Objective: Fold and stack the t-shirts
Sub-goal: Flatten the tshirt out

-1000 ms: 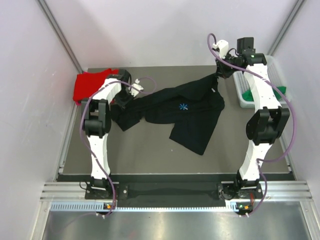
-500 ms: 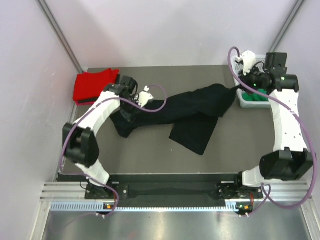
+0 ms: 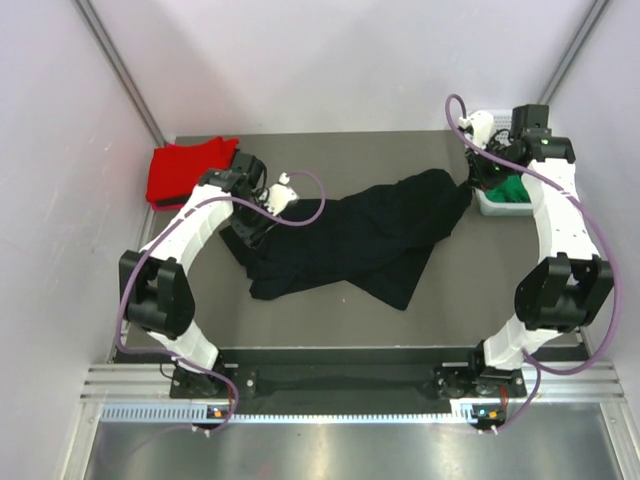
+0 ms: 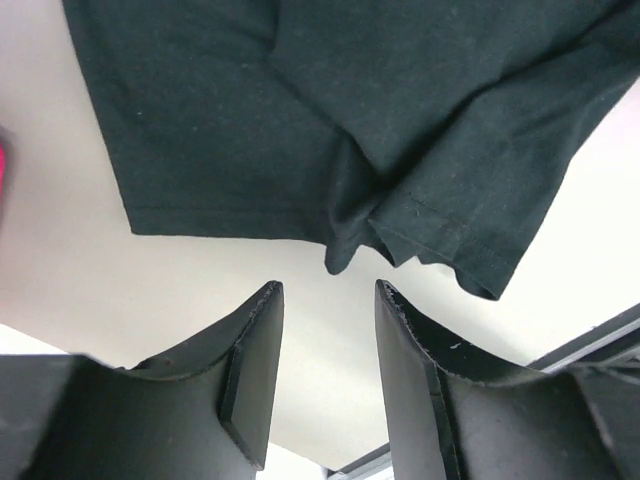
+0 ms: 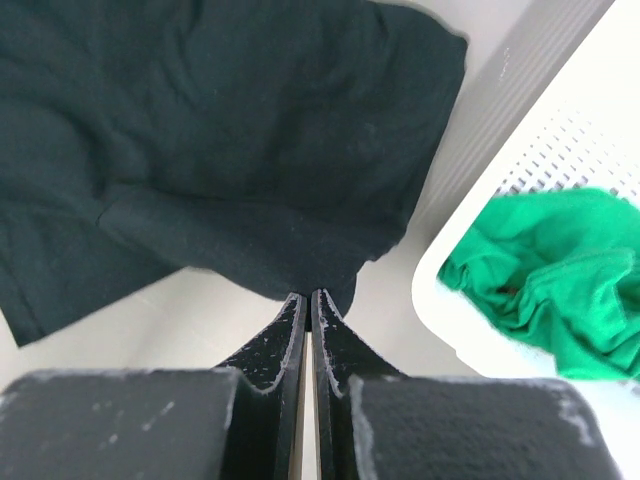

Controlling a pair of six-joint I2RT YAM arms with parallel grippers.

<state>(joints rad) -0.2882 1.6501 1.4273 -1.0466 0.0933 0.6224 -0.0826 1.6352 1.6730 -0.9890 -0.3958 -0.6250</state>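
Note:
A black t-shirt (image 3: 365, 235) lies crumpled across the middle of the table. My left gripper (image 3: 248, 222) hangs over its left end, open, with nothing between its fingers. In the left wrist view the black t-shirt's hem (image 4: 300, 120) lies just past the left gripper (image 4: 328, 290). My right gripper (image 3: 476, 180) is shut on the shirt's right corner, next to the basket. The right wrist view shows the right gripper (image 5: 308, 296) pinching the edge of the black cloth (image 5: 230, 130). A red t-shirt (image 3: 185, 170) is bunched at the back left. A green t-shirt (image 3: 512, 190) (image 5: 545, 270) sits in the basket. No pink shirt is in view.
The white mesh basket (image 3: 488, 206) (image 5: 520, 150) stands at the table's right edge, close beside my right gripper. Pale walls close in the table on the left, back and right. The metal rail with both arm bases runs along the near edge (image 3: 340, 380).
My left gripper has opened and let go of the black t-shirt's left end, which now rests on the table. The right gripper, still shut on the cloth, has shifted slightly right near the basket.

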